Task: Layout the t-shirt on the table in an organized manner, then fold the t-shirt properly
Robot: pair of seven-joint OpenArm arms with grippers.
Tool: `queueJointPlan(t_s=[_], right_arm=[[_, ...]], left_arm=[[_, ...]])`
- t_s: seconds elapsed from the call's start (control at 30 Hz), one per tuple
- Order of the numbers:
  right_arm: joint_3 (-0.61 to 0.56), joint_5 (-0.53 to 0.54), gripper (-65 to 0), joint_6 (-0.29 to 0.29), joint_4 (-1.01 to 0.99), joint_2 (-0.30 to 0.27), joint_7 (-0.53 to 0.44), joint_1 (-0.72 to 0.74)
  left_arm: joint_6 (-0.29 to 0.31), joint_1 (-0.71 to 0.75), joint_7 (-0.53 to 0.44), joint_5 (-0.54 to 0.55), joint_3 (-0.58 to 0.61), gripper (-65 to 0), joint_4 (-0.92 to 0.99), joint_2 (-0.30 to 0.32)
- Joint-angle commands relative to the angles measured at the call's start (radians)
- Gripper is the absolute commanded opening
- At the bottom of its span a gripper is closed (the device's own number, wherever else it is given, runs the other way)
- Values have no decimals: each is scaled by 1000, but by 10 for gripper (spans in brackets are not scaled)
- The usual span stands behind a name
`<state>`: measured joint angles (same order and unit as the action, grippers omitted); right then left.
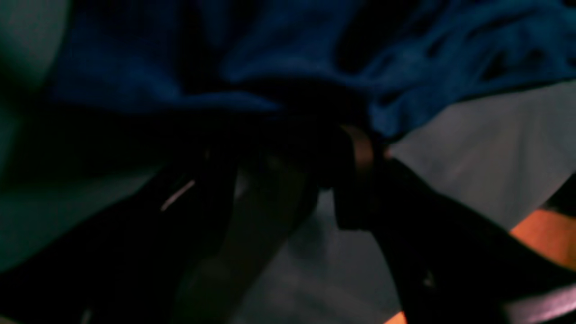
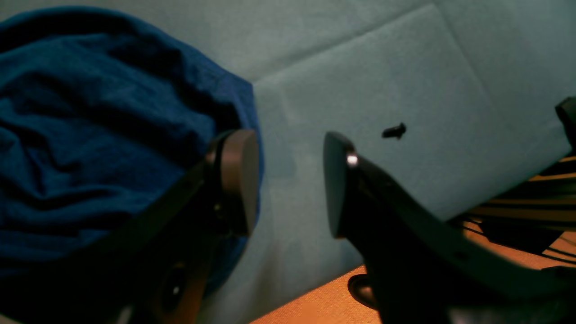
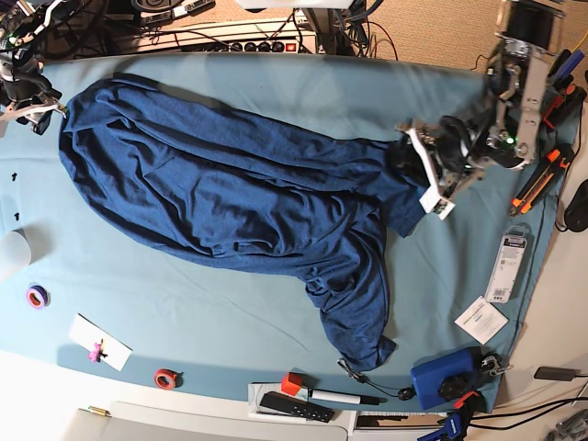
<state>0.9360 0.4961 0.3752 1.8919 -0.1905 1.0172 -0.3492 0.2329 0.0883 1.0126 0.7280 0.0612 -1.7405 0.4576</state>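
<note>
The dark navy t-shirt (image 3: 230, 193) lies crumpled and stretched across the teal-covered table (image 3: 184, 312), one part trailing toward the front edge. My left gripper (image 3: 411, 156) is at the shirt's right end. In the dim, blurred left wrist view its fingers (image 1: 360, 153) stand apart, with the t-shirt (image 1: 427, 67) bunched at their tips. My right gripper (image 2: 288, 180) is open at the shirt's left end, bare table (image 2: 382, 67) showing between the pads. One pad (image 2: 238, 175) overlaps the edge of the t-shirt (image 2: 90, 135) in the right wrist view. In the base view this right gripper (image 3: 55, 108) is at the far left corner.
A small black screw (image 2: 394, 131) lies on the cloth near my right gripper. Tape rolls (image 3: 37, 296) (image 3: 166, 378), a white card (image 3: 99, 342), a black remote (image 3: 294, 406), a blue tool (image 3: 446, 378) and packets (image 3: 510, 255) line the borders. A power strip (image 3: 230, 41) runs along the back.
</note>
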Motion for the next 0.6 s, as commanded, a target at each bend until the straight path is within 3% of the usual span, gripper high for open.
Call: queueJointPlan(t_s=[0.0, 0.3, 0.43, 0.57], right_arm=[[7, 4, -407, 2, 18, -17, -18, 0], [7, 5, -407, 2, 18, -17, -17, 0], [7, 5, -407, 2, 18, -17, -16, 0], [7, 5, -407, 2, 18, -17, -16, 0]], left_arm=[[0, -3, 11, 12, -25, -315, -7, 3], [29, 9, 27, 121, -258, -315, -7, -14], [29, 48, 27, 156, -283, -315, -7, -21], [30, 73, 35, 178, -283, -315, -7, -85]])
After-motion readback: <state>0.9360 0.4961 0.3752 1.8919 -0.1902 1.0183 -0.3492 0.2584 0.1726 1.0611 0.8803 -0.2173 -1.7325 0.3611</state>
